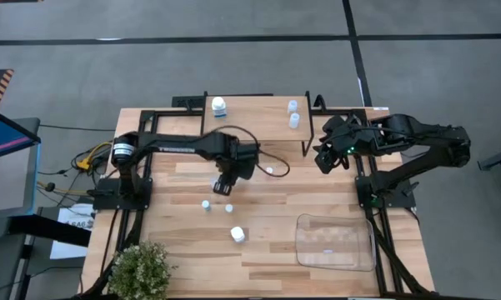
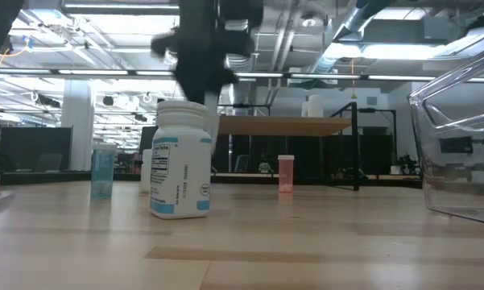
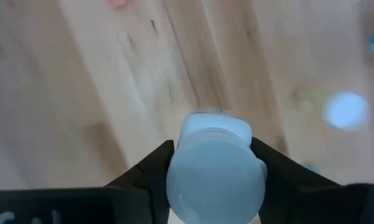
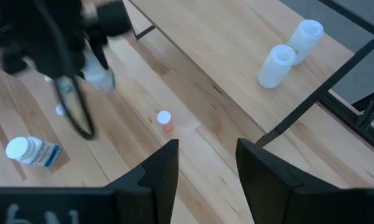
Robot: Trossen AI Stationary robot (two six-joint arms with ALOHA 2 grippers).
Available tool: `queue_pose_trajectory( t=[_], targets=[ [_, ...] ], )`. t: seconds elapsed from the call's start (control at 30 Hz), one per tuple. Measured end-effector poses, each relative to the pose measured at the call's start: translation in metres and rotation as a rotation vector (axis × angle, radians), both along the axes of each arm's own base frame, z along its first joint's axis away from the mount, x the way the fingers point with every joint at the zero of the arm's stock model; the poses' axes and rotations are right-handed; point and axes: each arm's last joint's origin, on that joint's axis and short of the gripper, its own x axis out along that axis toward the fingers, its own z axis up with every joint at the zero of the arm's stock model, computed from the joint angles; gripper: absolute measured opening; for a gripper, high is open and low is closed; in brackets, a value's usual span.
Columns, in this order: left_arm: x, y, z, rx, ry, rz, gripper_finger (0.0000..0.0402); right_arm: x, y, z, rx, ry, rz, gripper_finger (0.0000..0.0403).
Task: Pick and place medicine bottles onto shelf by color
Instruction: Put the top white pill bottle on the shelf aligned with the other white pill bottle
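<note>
Left gripper [image 3: 215,163] at frame centre, fingers clamped on a small pale-bluish plastic bottle [image 3: 215,167].
Right gripper [image 4: 206,163], upper right: fingers apart; clear rectangular plastic tray [image 1: 335,242], lower right.

Two dark jointed arms, black cable looped, dark fingers [image 3: 150,163]

We note the shelf [image 1: 258,112] carrying one white, blue-labelled bottle [image 1: 219,106] upright at its left end and two clear bottles [image 1: 293,113] toward its right. Before the shelf: a pale bottle [image 3: 215,168] between gripper fingers, an orange vial [image 4: 165,121], a white bottle [image 1: 237,235] farthest off.
</note>
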Motion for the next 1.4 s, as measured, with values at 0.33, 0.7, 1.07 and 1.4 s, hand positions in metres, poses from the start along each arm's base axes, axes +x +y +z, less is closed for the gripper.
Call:
queue_pose_trajectory(
  t=[0.33, 0.7, 1.07, 1.4],
  targets=[
    [-0.017, 0.043, 0.119, 0.087, -0.179, 0.073, 0.0145, 0.0, 0.0, 0.0, 0.001, -0.001, 0.0, 0.0181],
    [-0.054, 0.146, 0.119, 0.02, -0.165, 0.371, 0.0149, 0.0, 0.0, 0.0, 0.002, -0.001, 0.0, 0.0181],
    [-0.067, 0.172, 0.096, -0.015, -0.104, 0.447, 0.0151, 0.0, 0.0, 0.0, -0.002, 0.001, 0.004, 0.0181],
    [-0.055, 0.175, 0.084, 0.145, -0.117, 0.417, 0.0156, 0.0, 0.0, 0.0, -0.004, 0.002, 0.006, 0.0181]
  ],
)
